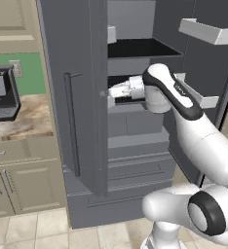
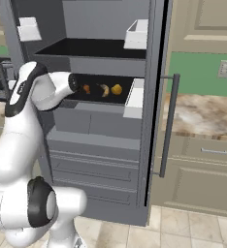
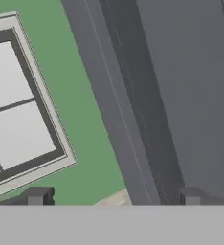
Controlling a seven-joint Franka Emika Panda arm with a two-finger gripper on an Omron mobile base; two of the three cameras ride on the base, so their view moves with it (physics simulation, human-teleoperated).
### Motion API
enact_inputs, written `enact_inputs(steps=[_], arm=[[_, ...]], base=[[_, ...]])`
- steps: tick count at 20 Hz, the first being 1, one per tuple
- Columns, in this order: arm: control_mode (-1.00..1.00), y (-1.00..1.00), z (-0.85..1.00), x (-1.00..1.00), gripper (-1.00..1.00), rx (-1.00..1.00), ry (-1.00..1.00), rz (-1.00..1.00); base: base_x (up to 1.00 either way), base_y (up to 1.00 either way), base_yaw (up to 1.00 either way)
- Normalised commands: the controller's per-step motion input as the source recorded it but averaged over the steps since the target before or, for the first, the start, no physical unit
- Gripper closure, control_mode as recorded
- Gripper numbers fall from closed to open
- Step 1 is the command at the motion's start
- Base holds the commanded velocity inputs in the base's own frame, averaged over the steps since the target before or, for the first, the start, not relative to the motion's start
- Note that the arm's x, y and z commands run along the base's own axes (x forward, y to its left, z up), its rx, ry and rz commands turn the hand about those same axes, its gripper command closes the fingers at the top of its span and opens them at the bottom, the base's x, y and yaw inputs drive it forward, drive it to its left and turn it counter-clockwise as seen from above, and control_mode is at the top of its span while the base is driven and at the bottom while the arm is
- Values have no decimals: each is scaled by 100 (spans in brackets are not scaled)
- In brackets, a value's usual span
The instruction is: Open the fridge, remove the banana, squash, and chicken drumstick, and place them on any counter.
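Right at the frame's bottom, my pincer (image 3: pixel 114 196) gapes wide, gripping nothing, in front of the open fridge (image 2: pixel 110 131). Drumstick (image 2: pixel 86 88), banana (image 2: pixel 104 89) and squash (image 2: pixel 116 89) sit out of frame on the shelf (image 2: pixel 98 99). Risk: I'm aimed past them and could nudge the drumstick away.

Fridge (image 2: pixel 110 160): both doors swung open, counter (image 2: pixel 202 114) to its right, further counter to its left. Middle shelf, left to right in the right base view: chicken drumstick (image 2: pixel 86 88), banana (image 2: pixel 104 90), squash (image 2: pixel 116 89), close together. Arm reaches in front of this shelf, left of the drumstick. Drawers below.
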Motion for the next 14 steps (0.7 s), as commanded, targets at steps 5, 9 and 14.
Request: enact_inputs(steps=[5, 9, 14], arm=[[-100, 100, 34, -98, -100, -13, -28, 11], [-100, 100, 52, -16, -100, -7, -15, 20], [-100, 100, 17, 6, -100, -9, -5, 21]], base=[[0, 0, 0], [0, 0, 0], [0, 0, 0]])
